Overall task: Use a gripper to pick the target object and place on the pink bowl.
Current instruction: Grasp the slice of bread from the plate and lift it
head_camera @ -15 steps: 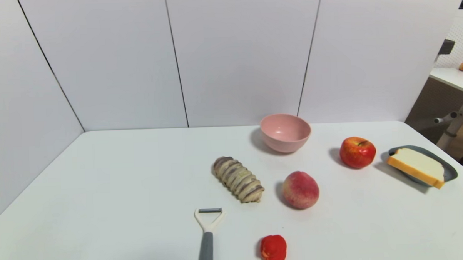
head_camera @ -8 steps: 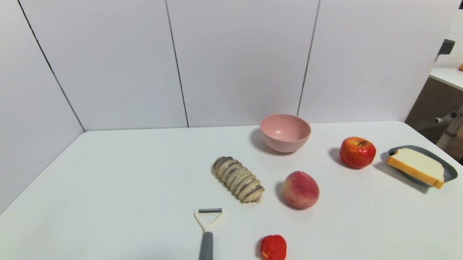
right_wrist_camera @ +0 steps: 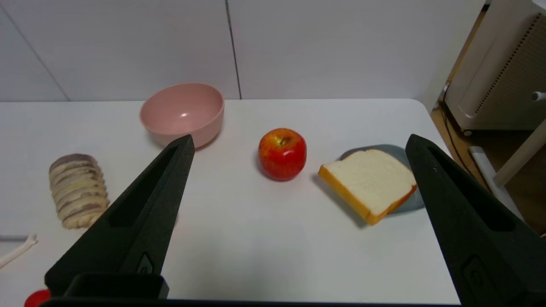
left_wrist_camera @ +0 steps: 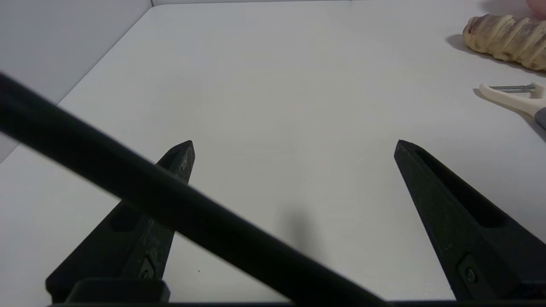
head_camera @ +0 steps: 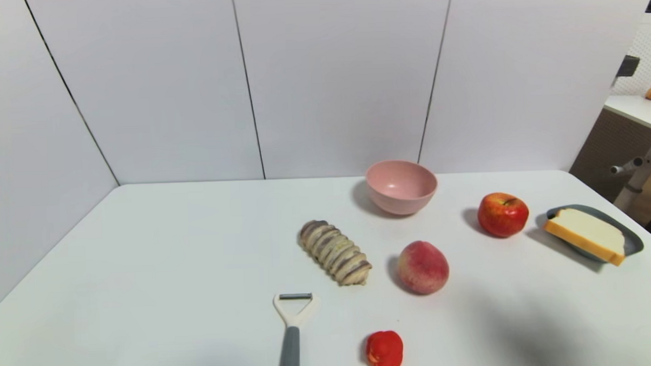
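The left hand hovers low over the bare left part of the white desk, its two black fingers spread wide with nothing between them; it does not show in the head view. From the desk's middle, a peeler with a cream head and grey handle lies at about 7 o'clock near the front edge. Just beyond it, a striped brown-and-cream twisted loaf lies slantwise. A small red fruit sits at the front edge at about 5 o'clock, and a peach stands between it and the pink bowl, which sits upright at about 1 o'clock near the back wall, with nothing in it. A red apple stands at about 3 o'clock of the bowl. Furthest right, near the desk's right edge, the bread slice lies tilted on a grey plate, its crust overhanging the plate's near side. The right hand is held above the front right of the desk, fingers wide apart and holding nothing, facing the apple and the bread, well apart from both.
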